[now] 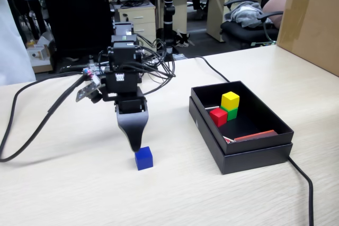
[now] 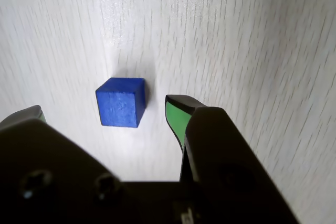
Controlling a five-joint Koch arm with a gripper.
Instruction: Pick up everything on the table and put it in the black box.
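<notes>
Currently: small matte blue cube (image 2: 121, 103), last item outside the shallow black cardboard box (image 1: 254, 157).
Cube rests on beige wood-grain surface (image 1: 63, 183), well left of the box; gripper (image 2: 105, 114) jaws parted astride it, ready to close. Yellow, green, red cubes already boxed.

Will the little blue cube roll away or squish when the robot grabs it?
Probably not. The blue cube has flat faces and sits flat on the table, so it should slide rather than roll. Its sharp edges suggest something stiff. The open gripper has flat sides to squeeze, so it likely won't slip.
</notes>
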